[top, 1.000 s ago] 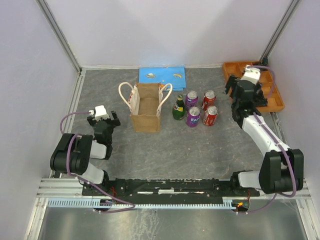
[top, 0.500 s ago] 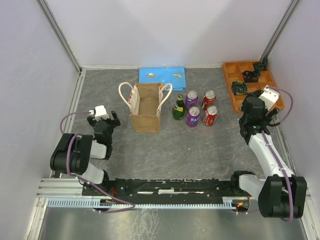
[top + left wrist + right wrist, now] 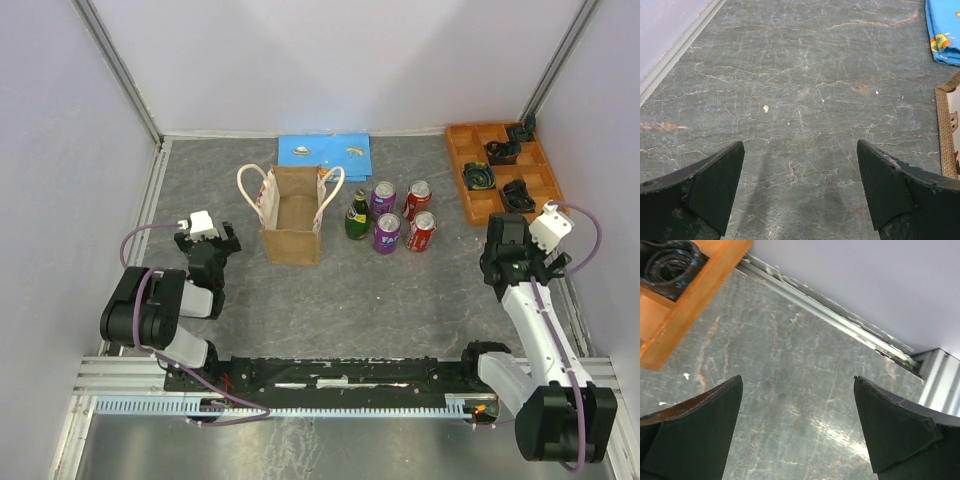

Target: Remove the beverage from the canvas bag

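Right hand (image 3: 797, 385) wide open and holding nothing, its two dark fingers (image 3: 695, 430) framing bare grey bench (image 3: 790, 405); the corner of an orange tray (image 3: 685, 305) lies just past the left finger, a wall rail behind. From above, this hand (image 3: 505, 245) hangs near the bench's right edge, just in front of the tray (image 3: 460, 160), well apart from the bag.

Left hand (image 3: 800, 150) is likewise wide open and empty, low over the bench at the far left; the woven edge of the bag (image 3: 947, 135) shows at the right of its view, a blue board (image 3: 945, 30) beyond.

The tan bag (image 3: 292, 225) stands upright, mouth open, rope handles (image 3: 250, 190) splayed to either side; from above its inside looks like bare fabric, though the bottom is too dim to be sure. Just to its right stand a green bottle (image 3: 357, 217), two purple cans (image 3: 386, 232) and two red cans (image 3: 421, 231), all upright and close together.

If a drink remains inside, the reach would best go straight down through the mouth, fingers clear of the handles; the nearer left hand could steady the bag's wall so it does not tip or rise; lift vertically past the rim, then set down apart from the cluster.
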Tool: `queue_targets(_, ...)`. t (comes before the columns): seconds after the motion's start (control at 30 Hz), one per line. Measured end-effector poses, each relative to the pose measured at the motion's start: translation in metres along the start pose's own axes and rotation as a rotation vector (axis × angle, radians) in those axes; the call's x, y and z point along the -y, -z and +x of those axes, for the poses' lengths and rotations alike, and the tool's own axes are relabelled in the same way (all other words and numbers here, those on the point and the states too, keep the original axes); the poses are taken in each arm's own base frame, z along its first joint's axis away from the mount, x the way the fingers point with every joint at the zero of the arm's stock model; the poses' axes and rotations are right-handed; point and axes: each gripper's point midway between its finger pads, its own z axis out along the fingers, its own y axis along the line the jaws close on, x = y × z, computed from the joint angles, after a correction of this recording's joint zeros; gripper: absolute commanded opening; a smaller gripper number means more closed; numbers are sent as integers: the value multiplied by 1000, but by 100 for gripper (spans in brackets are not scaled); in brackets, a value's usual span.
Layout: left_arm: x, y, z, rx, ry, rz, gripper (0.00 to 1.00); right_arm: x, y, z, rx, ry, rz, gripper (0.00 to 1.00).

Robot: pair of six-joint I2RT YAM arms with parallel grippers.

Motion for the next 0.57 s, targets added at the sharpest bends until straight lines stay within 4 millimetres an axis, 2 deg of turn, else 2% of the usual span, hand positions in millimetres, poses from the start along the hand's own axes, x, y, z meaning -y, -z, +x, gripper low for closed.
queue_targets(0.2, 0, 0, 0, 0, 0, 0, 99, 16, 5, 3, -45, 17, 80, 99)
queue_targets(0.57, 0, 0, 0, 0, 0, 0, 99, 25, 5, 5, -66, 52, 155, 99)
